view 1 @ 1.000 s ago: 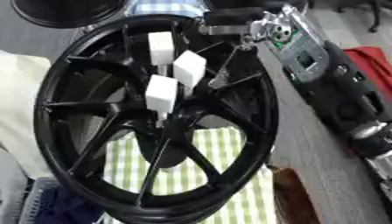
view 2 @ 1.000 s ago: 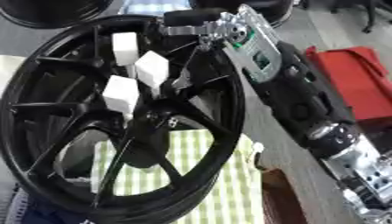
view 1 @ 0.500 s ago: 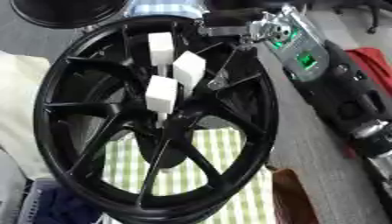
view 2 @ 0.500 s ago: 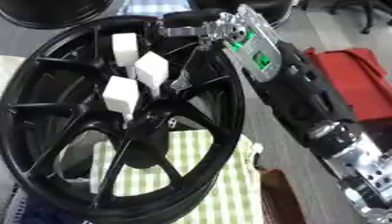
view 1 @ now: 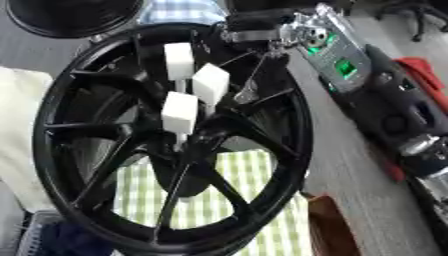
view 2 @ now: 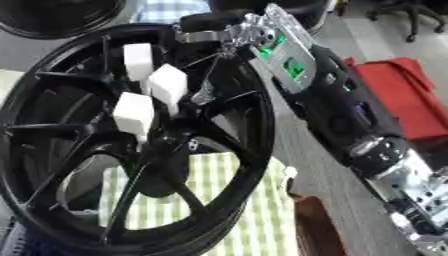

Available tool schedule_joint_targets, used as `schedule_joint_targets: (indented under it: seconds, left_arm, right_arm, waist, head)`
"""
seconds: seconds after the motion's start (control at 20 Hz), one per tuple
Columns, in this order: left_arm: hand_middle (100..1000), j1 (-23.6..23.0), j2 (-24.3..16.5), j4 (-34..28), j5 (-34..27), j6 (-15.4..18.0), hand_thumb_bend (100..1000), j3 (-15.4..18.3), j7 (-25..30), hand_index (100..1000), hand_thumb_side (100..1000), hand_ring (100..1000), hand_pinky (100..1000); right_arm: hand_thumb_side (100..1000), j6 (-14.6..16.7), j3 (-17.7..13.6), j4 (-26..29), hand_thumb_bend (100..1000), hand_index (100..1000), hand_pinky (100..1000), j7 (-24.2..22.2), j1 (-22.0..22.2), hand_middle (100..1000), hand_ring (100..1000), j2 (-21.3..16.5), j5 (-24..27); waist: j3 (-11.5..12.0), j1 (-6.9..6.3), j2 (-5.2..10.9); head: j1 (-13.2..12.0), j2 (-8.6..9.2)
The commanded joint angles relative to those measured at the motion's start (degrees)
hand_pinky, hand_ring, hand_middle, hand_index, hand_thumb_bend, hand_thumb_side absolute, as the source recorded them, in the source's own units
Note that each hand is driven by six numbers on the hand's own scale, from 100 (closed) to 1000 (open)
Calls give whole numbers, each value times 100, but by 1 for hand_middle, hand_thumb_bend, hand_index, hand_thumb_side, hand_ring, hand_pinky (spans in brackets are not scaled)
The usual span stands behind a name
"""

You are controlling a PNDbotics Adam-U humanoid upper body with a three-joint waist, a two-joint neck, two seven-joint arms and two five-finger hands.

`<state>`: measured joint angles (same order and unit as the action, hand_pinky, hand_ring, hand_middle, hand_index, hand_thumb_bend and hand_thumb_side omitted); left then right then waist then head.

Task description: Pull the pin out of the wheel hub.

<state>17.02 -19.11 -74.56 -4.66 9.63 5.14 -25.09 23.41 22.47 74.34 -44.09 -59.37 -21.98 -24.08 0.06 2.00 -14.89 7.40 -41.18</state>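
Centrally, black wheel (view 1: pixel 166 145) fills frame, three white pins (view 1: pixel 180 112) at hub; right hand (view 1: pixel 254 27), upper centre, fingers on rim, grip unclear.

You have the wheel hub (view 1: pixel 175 145) standing tilted at the middle of the view; take it as your landmark. Three pins with block-shaped heads stand up from its centre: one pin (view 1: pixel 179 112) nearest you, a second (view 1: pixel 210 84) just behind and to the right of it, and a third (view 1: pixel 178 60) farthest back. Your right hand (view 2: pixel 223 31) sits at the hub's far rim, its arm (view 2: pixel 350 120) running off to the hub's right toward the lower right corner. A checked cloth (view 1: pixel 227 200) lies under the hub's near side on the tabletop (view 1: pixel 350 175). A second wheel (view 1: pixel 74 15) lies behind the hub, at the upper left.
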Motion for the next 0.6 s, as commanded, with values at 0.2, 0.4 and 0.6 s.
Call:
schedule_joint_targets:
  seconds: [0.2, 0.4, 0.6]
  left_arm:
    - [534, 54, -73, -30, 20, 0, 305, 6, 17, 753, 634, 636, 721]
    - [535, 58, -67, -4, 33, -3, 305, 1, 19, 753, 634, 636, 722]
    - [535, 67, -58, 22, 59, -4, 303, -7, 23, 754, 635, 636, 722]
  right_arm:
    - [218, 761, -5, 83, 444, 724, 739, -788, -160, 613, 695, -141, 92]
    - [214, 700, 15, 102, 445, 718, 725, -788, -166, 606, 689, -125, 192]
    - [200, 612, 77, 92, 444, 713, 704, -788, -166, 597, 680, -110, 298]
  waist:
    - [4, -2, 194]
    - [9, 14, 226]
    - [21, 32, 253]
  head:
    - [54, 62]
    - [69, 25]
    - [85, -10]
